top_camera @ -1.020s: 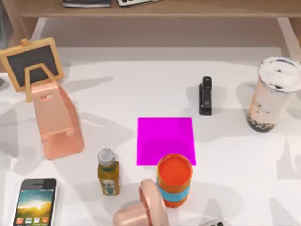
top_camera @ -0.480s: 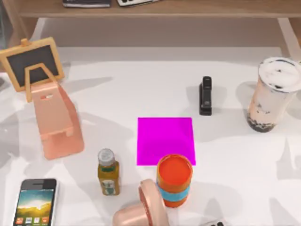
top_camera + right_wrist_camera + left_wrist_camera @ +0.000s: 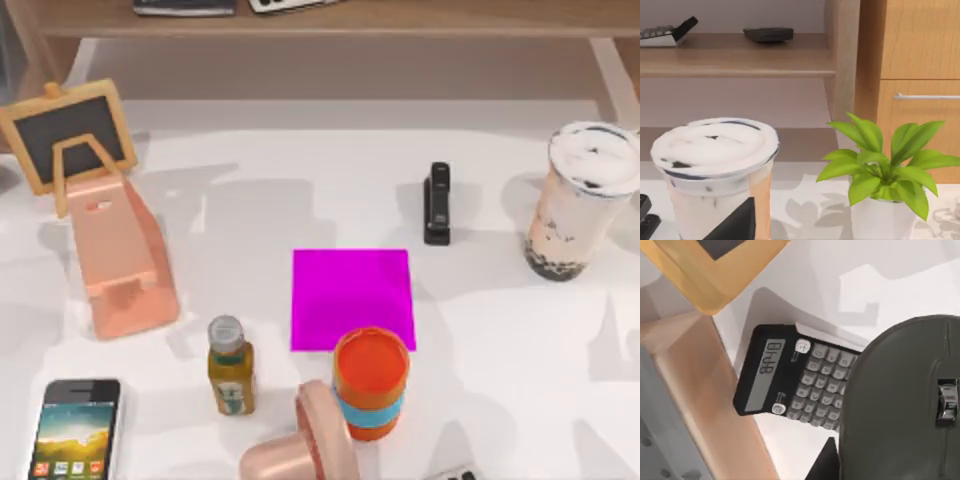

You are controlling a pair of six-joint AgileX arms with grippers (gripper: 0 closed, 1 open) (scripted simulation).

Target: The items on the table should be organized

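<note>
Top view: many items sit spread across the white table (image 3: 500, 380).

You see the smartphone (image 3: 76, 428), white-framed with a colourful icon screen, lying flat at the front left corner. The milk-tea cup (image 3: 582, 199) stands upright at the right side, pale tea over dark pearls, and looms close in the right wrist view (image 3: 716, 175). The dark grey mouse (image 3: 902, 400), smooth with a metal wheel, fills much of the left wrist view, overlapping a black calculator (image 3: 785, 377); whether either pincer is spread, you cannot tell.

Wooden shelf (image 3: 330, 18) behind; cabinet (image 3: 920, 75) beside it.
</note>
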